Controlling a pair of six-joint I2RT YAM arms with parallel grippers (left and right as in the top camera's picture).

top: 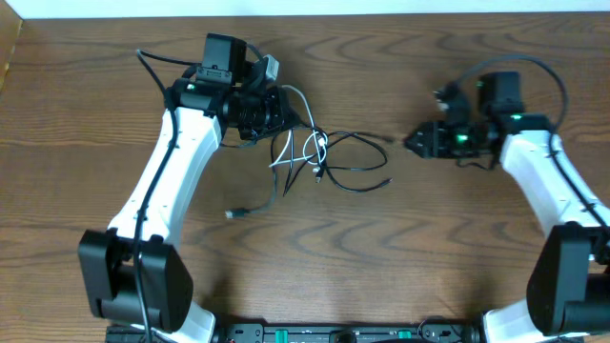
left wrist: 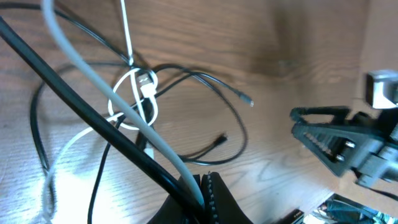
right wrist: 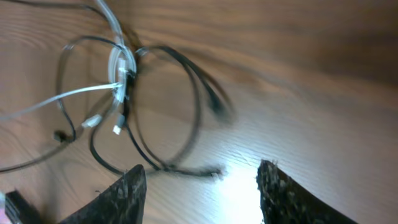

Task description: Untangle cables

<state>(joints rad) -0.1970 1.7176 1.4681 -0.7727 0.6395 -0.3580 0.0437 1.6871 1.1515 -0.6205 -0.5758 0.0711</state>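
**benchrat:** Why is the left end effector sitting right on top of the mess?

**loopy_k:** My guess is it's the anchor. In its wrist view, closest to the lens, the fingers are pressed together and pinching both cords. The black cable and the white cable run side by side from the upper left of the frame down into the grip at bottom centre. With one end pinned, the other arm has something to pull against.

**benchrat:** And the right one?

**loopy_k:** The right end effector is spread, with nothing between the fingers. Both fingers show at the bottom of its wrist view, and a black plug end lies on the table just ahead of the gap. As far as I can tell it touches neither finger. Farther off, in the upper left of that frame, is the knot, where a white ring seems to sit around the black strands.

**benchrat:** So where's the tangle overall?

**loopy_k:** Overhead, the cables are a bit above the centre of the frame, mostly lying on the table. Their left side runs into the left end effector. The right end effector is clear of them, off to the right of the outermost black loop. I'd say it's lined up to take that loop or the plug and draw it rightward, away from the pinned end. Pulling could cinch the white ring tighter, though.
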